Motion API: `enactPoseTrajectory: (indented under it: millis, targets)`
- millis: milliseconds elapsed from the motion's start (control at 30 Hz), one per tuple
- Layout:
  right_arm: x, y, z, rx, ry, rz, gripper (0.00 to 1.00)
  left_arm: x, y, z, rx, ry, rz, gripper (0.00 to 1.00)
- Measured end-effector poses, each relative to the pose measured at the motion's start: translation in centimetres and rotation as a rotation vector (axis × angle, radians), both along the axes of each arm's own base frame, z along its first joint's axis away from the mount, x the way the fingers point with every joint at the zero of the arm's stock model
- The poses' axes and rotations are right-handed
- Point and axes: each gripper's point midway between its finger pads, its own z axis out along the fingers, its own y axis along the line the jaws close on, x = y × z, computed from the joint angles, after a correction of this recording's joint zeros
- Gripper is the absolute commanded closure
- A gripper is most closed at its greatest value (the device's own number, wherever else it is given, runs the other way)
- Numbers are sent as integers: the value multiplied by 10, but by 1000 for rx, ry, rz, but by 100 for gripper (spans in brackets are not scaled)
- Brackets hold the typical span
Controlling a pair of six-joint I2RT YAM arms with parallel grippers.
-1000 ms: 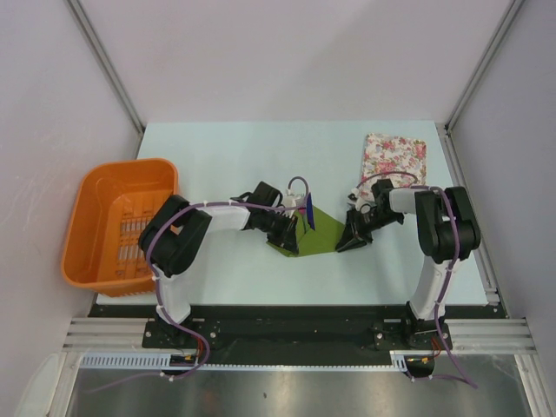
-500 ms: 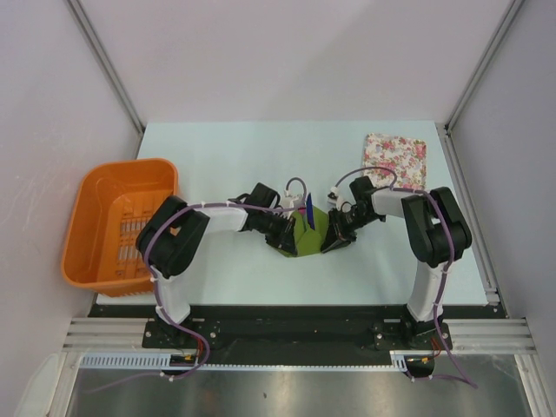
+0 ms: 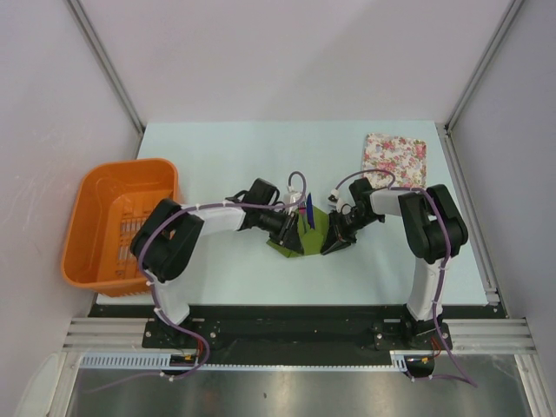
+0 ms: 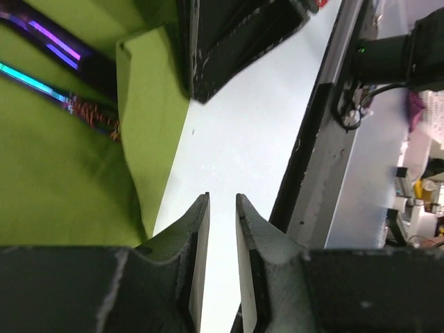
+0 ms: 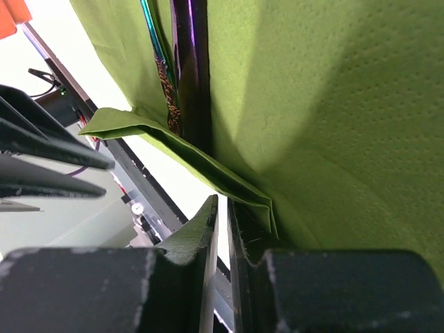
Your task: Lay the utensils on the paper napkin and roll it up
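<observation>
The olive-green paper napkin lies at mid-table with its near edge folded over. The dark blue-purple utensils lie on it, their ends poking past its far edge. They show as iridescent handles in the left wrist view and in the right wrist view. My left gripper sits low at the napkin's left side. Its jaws stand a narrow gap apart over bare table beside the napkin. My right gripper is at the right end of the folded near edge. Its jaws are all but closed, with the fold just beyond the tips.
An orange basket stands at the table's left edge. A pink-and-white floral pad lies at the back right. White walls and metal rails bound the table.
My right gripper has moved left and carried the napkin's near edge over the utensils, so the sheet looks narrower. My left gripper has edged slightly right.
</observation>
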Motion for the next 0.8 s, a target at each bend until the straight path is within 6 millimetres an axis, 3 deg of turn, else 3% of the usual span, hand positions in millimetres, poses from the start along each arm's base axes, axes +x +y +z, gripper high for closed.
enactPoseTrajectory:
  millis: [100,367,600,800]
  targets:
    - [0,0,0,-1,6,-2,85,3,-8,-1,-19,27,0,73]
    - [0,1,0,-3,16,-7,87,7,-16,-29,4,128,22,74]
    - [1,0,-1,-7,19,-7,88,11,-10,-35,9,154,39,75]
    - [1,0,-1,-8,23,-8,89,14,9,-38,-10,209,72,75]
